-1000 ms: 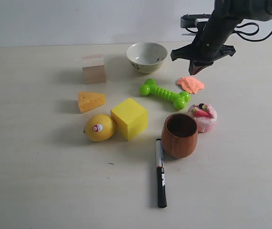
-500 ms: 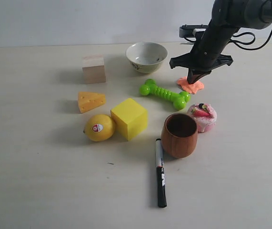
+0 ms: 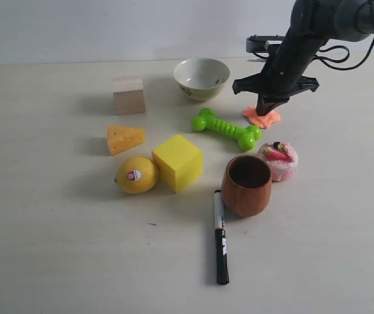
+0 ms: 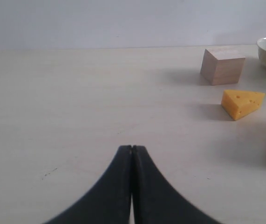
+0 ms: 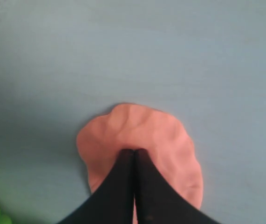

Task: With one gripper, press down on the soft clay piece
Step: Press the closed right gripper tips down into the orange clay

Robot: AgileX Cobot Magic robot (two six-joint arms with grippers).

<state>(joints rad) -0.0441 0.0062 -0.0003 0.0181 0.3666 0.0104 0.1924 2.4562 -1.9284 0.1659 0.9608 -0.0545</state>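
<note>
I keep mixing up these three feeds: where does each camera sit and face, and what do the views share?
Exterior view: off the arms, raised, looking down across the table; shows the right gripper.
Left wrist view: on the left arm, low, facing the wooden block and cheese wedge; shows the left gripper, jaws shut.
Right wrist view: on the right arm, facing steeply down at the soft clay piece; shut jaws touch it.
Shared: exterior and right wrist, the clay; exterior and left wrist, block and wedge.

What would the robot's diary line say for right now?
right gripper: shut, tips on soft clay piece | left gripper: shut, holding nothing | green bone toy: near clay, not touching
</note>
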